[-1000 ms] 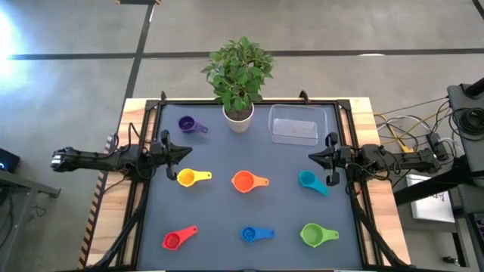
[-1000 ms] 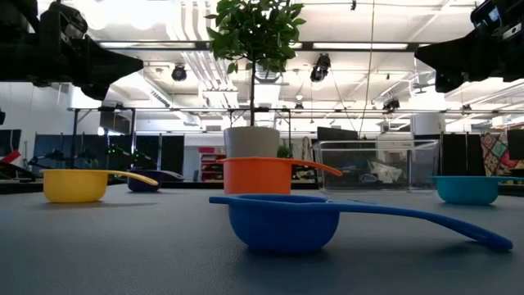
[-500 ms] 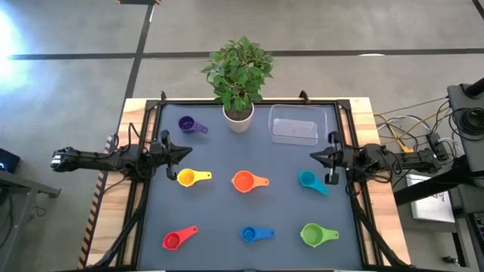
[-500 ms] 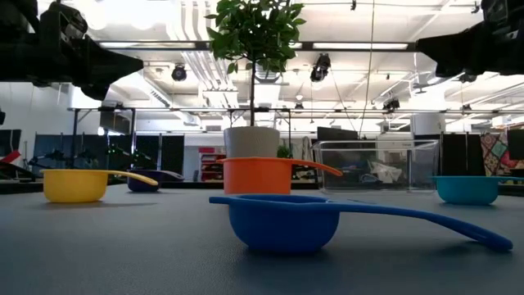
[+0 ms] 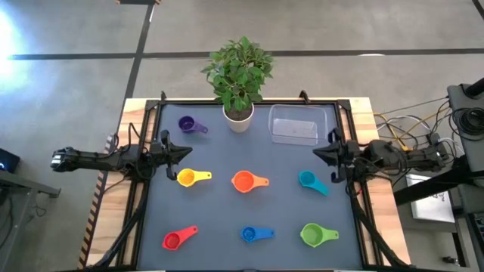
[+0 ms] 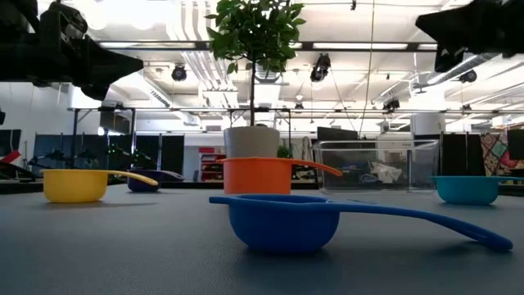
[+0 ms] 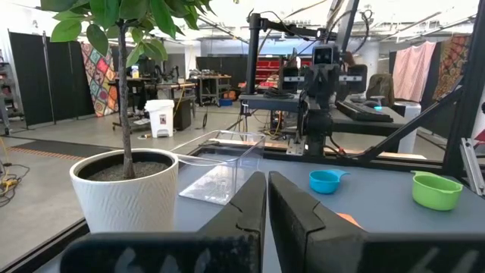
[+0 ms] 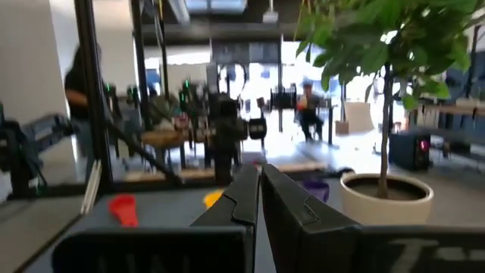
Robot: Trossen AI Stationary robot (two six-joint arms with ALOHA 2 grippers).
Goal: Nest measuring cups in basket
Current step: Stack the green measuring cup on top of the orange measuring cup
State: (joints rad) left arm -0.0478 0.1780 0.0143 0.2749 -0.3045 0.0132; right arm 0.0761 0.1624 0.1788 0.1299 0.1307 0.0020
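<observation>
Nearest us lie the red (image 5: 173,240), blue (image 5: 249,234) and green cups (image 5: 311,235); farther back the yellow (image 5: 186,177), orange (image 5: 243,181) and teal (image 5: 307,179); purple (image 5: 187,125) and the empty basket (image 5: 294,125) sit farthest. We judge them light, stiff and slippery, best pinched at the rim. Both the left gripper (image 5: 186,152) and right gripper (image 5: 315,156) hover closed, holding nothing.

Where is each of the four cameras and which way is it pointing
High view: above the table, looking straight down; both arms show, left hand and right hand at the mat's side edges.
Low view: at table-top height, looking level past the blue cup into the room; both arms show dark at the top corners.
Left wrist view: on the left arm, facing the right arm across the table; own shut fingers at bottom.
Right wrist view: on the right arm, facing the left arm; own shut fingers at bottom.
Shared: the plant pot appears in both wrist views.
</observation>
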